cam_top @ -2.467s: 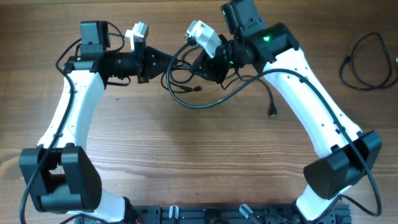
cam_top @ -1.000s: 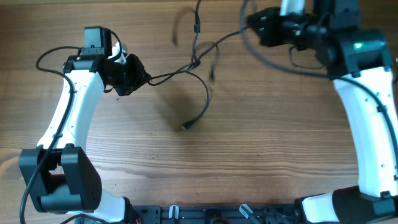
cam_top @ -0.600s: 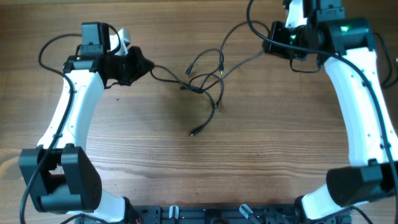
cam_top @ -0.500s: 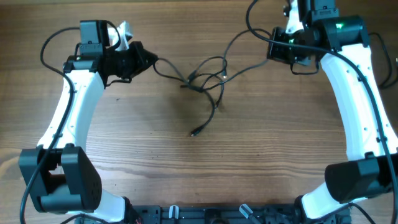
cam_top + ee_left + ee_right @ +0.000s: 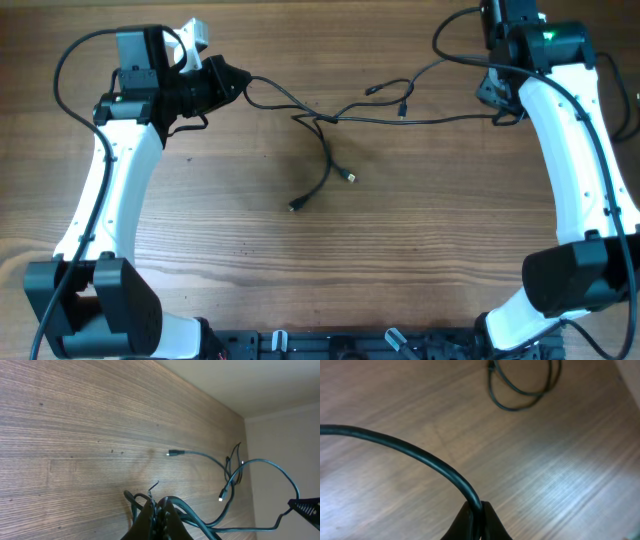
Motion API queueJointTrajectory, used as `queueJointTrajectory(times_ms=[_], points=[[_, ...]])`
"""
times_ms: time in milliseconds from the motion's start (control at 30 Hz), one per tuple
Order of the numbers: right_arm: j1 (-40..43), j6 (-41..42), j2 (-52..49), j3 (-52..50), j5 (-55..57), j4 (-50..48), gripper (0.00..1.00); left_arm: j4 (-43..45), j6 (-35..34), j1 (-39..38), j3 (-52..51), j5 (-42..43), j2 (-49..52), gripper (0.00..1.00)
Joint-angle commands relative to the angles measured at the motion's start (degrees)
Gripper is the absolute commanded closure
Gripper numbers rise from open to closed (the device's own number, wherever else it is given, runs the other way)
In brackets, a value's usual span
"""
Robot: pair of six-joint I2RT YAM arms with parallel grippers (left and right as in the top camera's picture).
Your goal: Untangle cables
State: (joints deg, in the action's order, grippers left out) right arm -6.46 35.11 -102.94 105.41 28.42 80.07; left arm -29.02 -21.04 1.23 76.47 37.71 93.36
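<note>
The cables (image 5: 330,118) are thin black cords strung across the far half of the table between my two grippers. They meet in a small knot near the middle. Four loose ends hang toward the table, each ending in a plug (image 5: 350,178). My left gripper (image 5: 238,83) at the far left is shut on a bunch of cords (image 5: 200,515); its fingertips (image 5: 150,511) pinch them. My right gripper (image 5: 494,104) at the far right is shut on a single cord (image 5: 420,455), which runs into its closed jaws (image 5: 479,509).
A separate looped black cord (image 5: 525,390) lies on the wood beyond the right gripper. The wooden table (image 5: 300,280) stretches toward the arm bases at the near edge. The left wrist view shows a pale wall past the table's far edge (image 5: 210,395).
Both grippers have moved apart, the right one further right and the left one up and left. The bunched loops in the middle have been pulled out into a nearly straight line.
</note>
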Motion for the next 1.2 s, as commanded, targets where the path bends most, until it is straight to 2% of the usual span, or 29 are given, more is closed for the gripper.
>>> queueJointTrajectory(times_ms=[0,33,67,167,200,333,400,500,600,733,933,1100,1167], points=[[2.03,-6.25,-2.34,-0.04,-3.8,0.59,0.88,0.5,1.29,0.59,0.81,-1.81,-1.11,0.96],[2.25,-10.45,-2.71,-0.04,-8.26,0.52,0.79,0.42,1.29,0.57,0.81,-1.79,-1.11,0.96],[2.4,-17.81,-3.34,-0.04,-17.51,-0.09,0.75,0.28,1.29,0.48,0.81,-1.77,-1.11,0.96],[2.43,-35.93,-3.69,-0.04,-41.29,-0.35,0.75,-0.37,1.14,0.48,0.81,-1.77,-1.11,0.96],[2.43,-39.74,-3.69,-0.02,-47.76,-0.66,0.75,-0.83,1.11,0.48,0.79,-1.77,-1.11,0.96],[1.86,-43.23,-3.69,-0.02,-62.88,-3.23,0.59,-2.32,0.44,-0.57,0.79,-1.75,-1.09,0.96],[-0.52,-48.5,-3.69,-0.02,-69.75,-5.33,0.49,-2.29,-0.44,-2.23,0.79,-1.77,-1.09,0.96],[-5.35,-49.27,-3.69,-0.04,-62.07,-9.18,0.44,-2.6,-1.25,-3.8,0.79,-2.05,-1.09,0.96],[-9.66,-49.42,-3.74,-0.04,-56.0,-10.73,0.43,-4.11,-7.04,-3.54,0.79,-6.95,-1.09,0.96],[-14.49,-57.86,-4.72,-0.57,-50.14,-12.44,0.43,-6.82,-8.59,-0.79,0.79,-10.34,-1.09,0.96],[-16.74,-63.67,-7.39,-4.09,-53.0,-16.96,0.42,-9.4,-14.47,4.04,0.79,-8.39,-1.09,0.96],[-17.97,-74.49,-8.33,-4.31,-55.63,-17.97,0.42,-10.14,-14.56,5.31,0.79,-6.03,-1.09,0.96],[-18.03,-76.24,-8.63,-4.63,-55.6,-19.06,0.41,-10.45,-14.14,5.31,0.79,-6.03,-1.09,0.96]])
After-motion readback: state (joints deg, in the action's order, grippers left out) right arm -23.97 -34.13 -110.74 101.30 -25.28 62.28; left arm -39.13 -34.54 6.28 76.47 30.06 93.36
